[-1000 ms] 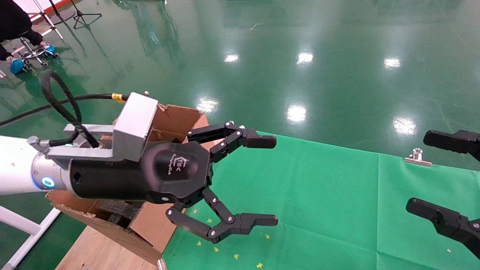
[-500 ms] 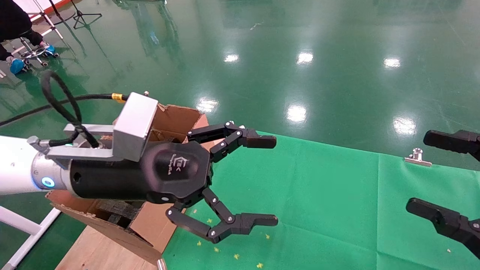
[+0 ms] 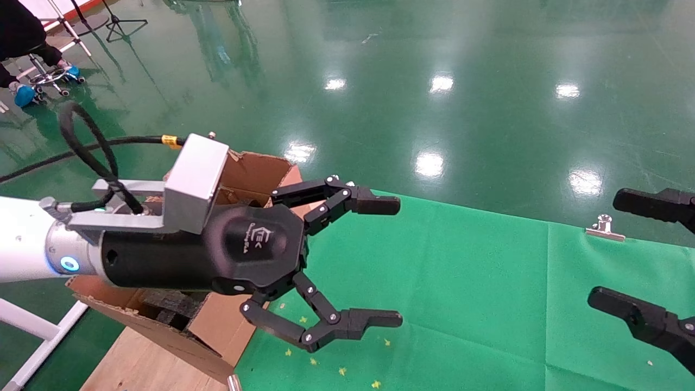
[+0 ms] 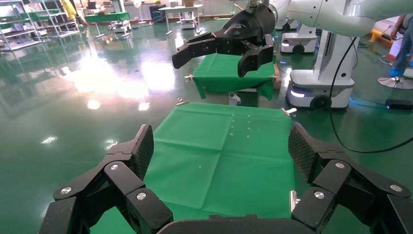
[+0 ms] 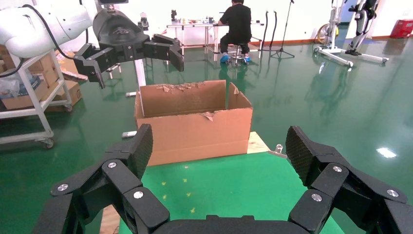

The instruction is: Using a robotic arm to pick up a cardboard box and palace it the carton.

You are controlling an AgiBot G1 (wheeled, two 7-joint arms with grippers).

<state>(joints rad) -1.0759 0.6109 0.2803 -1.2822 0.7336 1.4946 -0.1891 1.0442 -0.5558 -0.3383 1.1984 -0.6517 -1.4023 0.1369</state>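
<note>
My left gripper (image 3: 399, 262) hangs open over the left end of the green cloth (image 3: 461, 282), nothing between its fingers; its white arm reaches across the carton. The carton (image 3: 255, 168) is large and tan with torn flaps, standing at the cloth's left end with black foam (image 3: 168, 304) inside. From the right wrist the carton (image 5: 195, 131) appears upright beyond the cloth, with the left gripper (image 5: 138, 68) above it. My right gripper (image 3: 607, 250) is open and empty at the right edge. The cardboard box is not in view.
The carton rests on a wooden board (image 3: 136, 364). A metal clip (image 3: 604, 228) pins the cloth's far edge. Glossy green floor surrounds the table. A person sits at a far table (image 5: 238, 24); another green-covered table (image 4: 229, 73) and a robot base (image 4: 316, 87) stand beyond.
</note>
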